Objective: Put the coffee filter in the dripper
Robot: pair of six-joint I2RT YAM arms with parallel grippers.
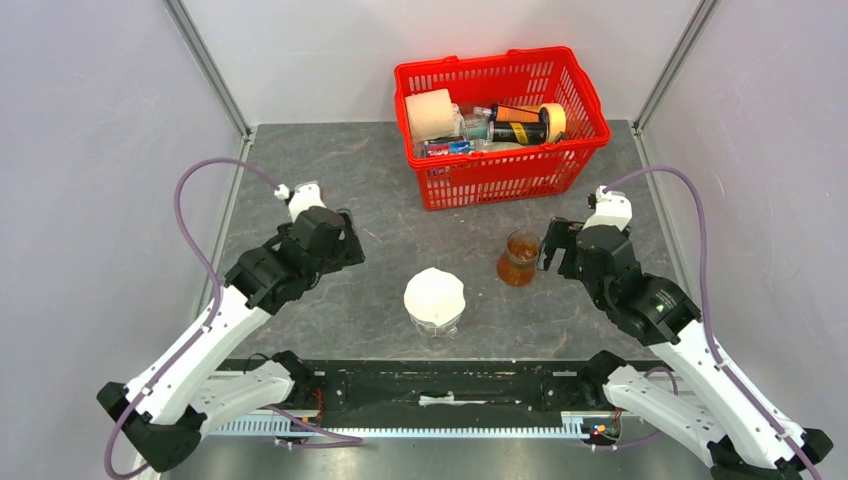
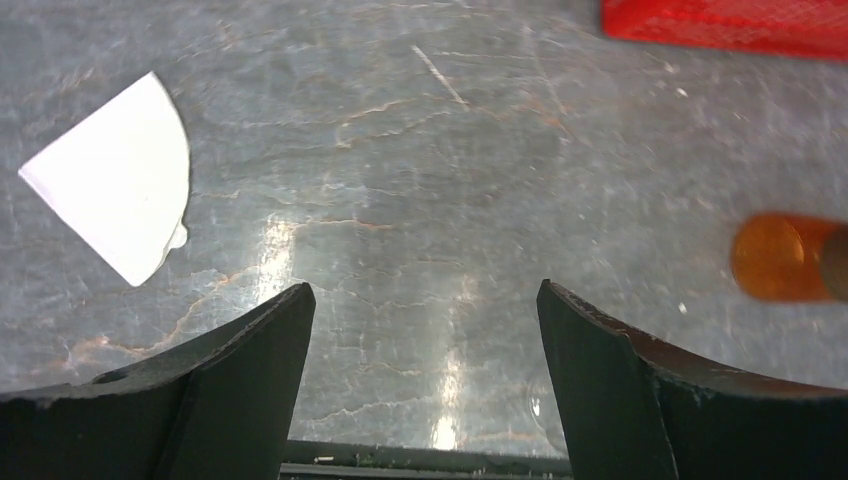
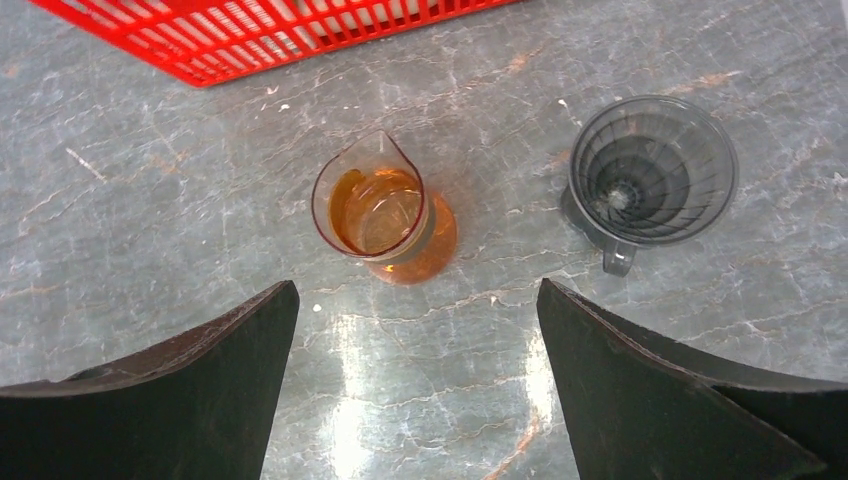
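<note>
Closest in, at the lower centre of the overhead view, the clear glass dripper (image 1: pixel 437 327) stands on the grey tabletop (image 1: pixel 370 190) with the white coffee filter (image 1: pixel 434 293) sitting in its top. To its left, the left gripper (image 2: pixel 422 290) is spread wide and empty, clear of the filter. Right of centre, the right gripper (image 3: pixel 417 285) gapes equally wide, holding nothing, facing a beaker (image 3: pixel 380 212) of amber liquid and a smoky-grey cup (image 3: pixel 650 170). Farthest off, a red basket (image 1: pixel 500 125) of assorted items fills the upper middle.
</note>
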